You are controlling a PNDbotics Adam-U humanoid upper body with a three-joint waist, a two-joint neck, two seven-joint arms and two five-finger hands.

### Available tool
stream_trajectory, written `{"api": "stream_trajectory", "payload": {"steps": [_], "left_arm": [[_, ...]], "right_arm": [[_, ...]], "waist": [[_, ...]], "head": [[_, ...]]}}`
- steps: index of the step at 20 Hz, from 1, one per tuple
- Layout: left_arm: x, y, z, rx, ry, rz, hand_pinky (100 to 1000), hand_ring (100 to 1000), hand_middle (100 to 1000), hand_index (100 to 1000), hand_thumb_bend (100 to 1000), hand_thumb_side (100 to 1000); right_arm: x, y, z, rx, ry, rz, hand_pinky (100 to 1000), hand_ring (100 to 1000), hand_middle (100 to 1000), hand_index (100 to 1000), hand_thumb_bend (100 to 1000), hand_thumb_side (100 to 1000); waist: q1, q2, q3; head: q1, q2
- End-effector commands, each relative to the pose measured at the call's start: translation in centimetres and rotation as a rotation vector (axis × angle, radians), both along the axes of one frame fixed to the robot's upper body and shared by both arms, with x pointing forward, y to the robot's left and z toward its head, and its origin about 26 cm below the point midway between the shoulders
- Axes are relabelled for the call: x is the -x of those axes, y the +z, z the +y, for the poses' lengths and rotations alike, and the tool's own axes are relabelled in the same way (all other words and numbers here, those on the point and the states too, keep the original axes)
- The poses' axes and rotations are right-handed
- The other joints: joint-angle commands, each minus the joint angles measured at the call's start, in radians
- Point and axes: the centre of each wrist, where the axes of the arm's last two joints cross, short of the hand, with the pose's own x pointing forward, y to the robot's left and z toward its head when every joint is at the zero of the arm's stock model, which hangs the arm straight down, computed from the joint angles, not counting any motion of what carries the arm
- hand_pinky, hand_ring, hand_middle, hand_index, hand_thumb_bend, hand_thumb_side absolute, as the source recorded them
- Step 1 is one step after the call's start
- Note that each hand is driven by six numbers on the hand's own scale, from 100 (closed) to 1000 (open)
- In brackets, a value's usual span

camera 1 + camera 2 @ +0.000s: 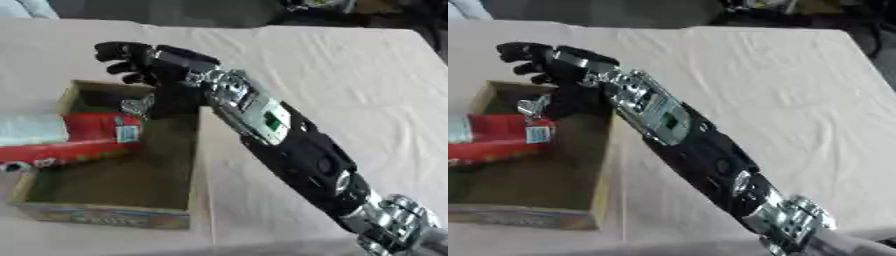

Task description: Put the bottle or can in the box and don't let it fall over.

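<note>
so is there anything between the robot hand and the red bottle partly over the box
Nothing separate shows between them in the left eye view: the right robot hand hangs over the box, by the lying red bottle.

You have a pale cloth [350, 75] over the whole table, creased in soft folds, most marked toward the far right. Beyond its far edge the ground [175, 12] is dark. A pale rounded shape [26, 7] shows at the far left corner, cut by the frame. Dark clutter [772, 6] with a yellowish patch sits at the far right, too blurred to identify.

red bottle [74, 137]: lying on its side | partly over open cardboard box [105, 212]
</note>
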Motion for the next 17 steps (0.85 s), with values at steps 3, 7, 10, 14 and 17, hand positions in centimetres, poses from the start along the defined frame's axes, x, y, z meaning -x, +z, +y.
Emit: {"api": "stream_trajectory", "payload": {"steps": [3, 7, 10, 14, 17], "left_arm": [[0.5, 0.9, 0.3, -0.033, 0.017, -0.025, 741, 1000, 909, 807, 109, 749], [0.7, 0.6, 0.6, -0.045, 0.033, -0.01, 738, 1000, 908, 807, 106, 750], [0.8, 0.4, 0.7, -0.06, 0.037, 0.006, 739, 1000, 909, 808, 103, 752], [0.7, 0.3, 0.4, -0.081, 0.017, 0.023, 737, 1000, 910, 808, 100, 753], [0.6, 0.2, 0.2, -0.092, -0.002, 0.035, 735, 1000, 910, 807, 100, 754]], "right_arm": [[1.7, 3.9, -2.6, -0.113, -0.06, -0.066, 980, 1000, 1000, 1000, 100, 342], [4.1, 6.3, -6.5, -0.296, -0.229, -0.11, 888, 892, 1000, 1000, 100, 435], [5.8, 6.8, -9.3, -0.381, -0.311, -0.137, 878, 860, 951, 1000, 100, 429], [6.4, 6.1, -13.2, -0.454, -0.394, -0.178, 869, 839, 921, 1000, 100, 398], [6.9, 5.3, -15.5, -0.492, -0.452, -0.196, 846, 820, 938, 1000, 100, 393]], "waist": [[0.014, -0.023, -0.013], [0.015, -0.032, -0.039], [0.015, -0.037, -0.057], [0.017, -0.039, -0.079], [0.02, -0.042, -0.093]], "head": [[0.014, -0.004], [0.028, 0.013], [0.044, 0.025], [0.072, 0.032], [0.096, 0.033]]}}
